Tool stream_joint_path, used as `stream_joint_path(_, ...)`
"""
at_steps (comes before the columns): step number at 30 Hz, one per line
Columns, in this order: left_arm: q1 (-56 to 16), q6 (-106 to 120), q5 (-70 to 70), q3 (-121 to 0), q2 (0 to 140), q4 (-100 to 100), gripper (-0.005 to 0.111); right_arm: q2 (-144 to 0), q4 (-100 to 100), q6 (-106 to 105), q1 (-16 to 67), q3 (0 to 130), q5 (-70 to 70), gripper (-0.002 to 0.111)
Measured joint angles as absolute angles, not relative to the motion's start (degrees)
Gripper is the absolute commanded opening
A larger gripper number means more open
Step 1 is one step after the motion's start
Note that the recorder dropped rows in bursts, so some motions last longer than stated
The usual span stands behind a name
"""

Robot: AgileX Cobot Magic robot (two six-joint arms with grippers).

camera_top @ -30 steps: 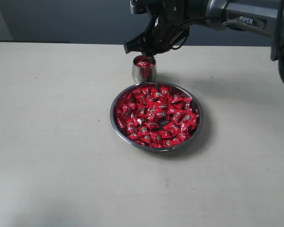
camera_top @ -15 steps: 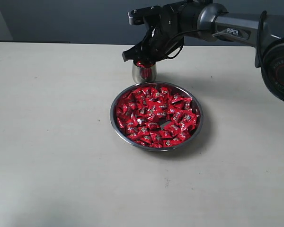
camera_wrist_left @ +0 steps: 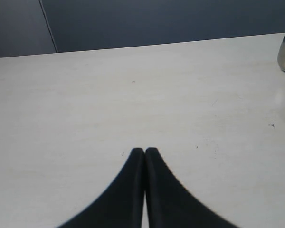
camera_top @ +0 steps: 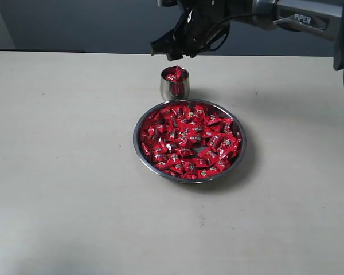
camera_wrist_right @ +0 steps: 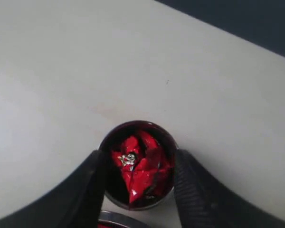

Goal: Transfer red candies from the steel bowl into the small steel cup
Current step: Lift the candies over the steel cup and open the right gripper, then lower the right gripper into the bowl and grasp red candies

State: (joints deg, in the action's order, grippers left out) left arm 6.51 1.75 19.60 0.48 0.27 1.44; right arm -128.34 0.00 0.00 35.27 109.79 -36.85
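Dozens of red candies (camera_top: 189, 140) fill the steel bowl (camera_top: 136, 143), too many for an exact count. They're glossy red wrappers, each w/ a tiny white-and-dark mark. We count one bowl, wide, shallow and shiny, sitting approx. mid-bench (camera_top: 63, 183). One small steel cup (camera_top: 175, 89), mirror-like w/ rounded sides, stands upright just beside the bowl's far rim, toward the bench's far edge. A few more red candies are heaped inside it, up to the mouth. Right pincer (camera_top: 172, 52) hangs above the cup w/o touching it, fingers (camera_wrist_right: 85, 190) spread wide either side of the cup's mouth, nothing pinched. Left pincer (camera_wrist_left: 145, 152) is pressed together, holding nothing, over the bench.
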Motion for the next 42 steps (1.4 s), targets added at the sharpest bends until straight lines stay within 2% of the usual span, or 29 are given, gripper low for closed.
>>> stream_joint_path(6,6.51,1.75,19.6,0.48,0.27,1.44,0.0,-124.66,0.0,0.0,35.27,109.79,-40.0,0.045)
stream_joint_path(12,6.51,1.75,19.6,0.48,0.27,1.44,0.0,-122.81,-0.8,-0.74,36.18,109.62,-49.3,0.045)
stream_joint_path(17,6.51,1.75,19.6,0.48,0.27,1.44,0.0,-120.23,-1.52,-1.9,38.37,104.14,-51.67,0.045)
stream_joint_path(31,6.51,1.75,19.6,0.48,0.27,1.44,0.0,-116.2,-2.14,-2.12,39.64,80.19,-41.02,0.045)
stream_joint_path(42,6.51,1.75,19.6,0.48,0.27,1.44,0.0,-119.71,-6.29,-2.12,39.64,77.58,-29.94,0.045)
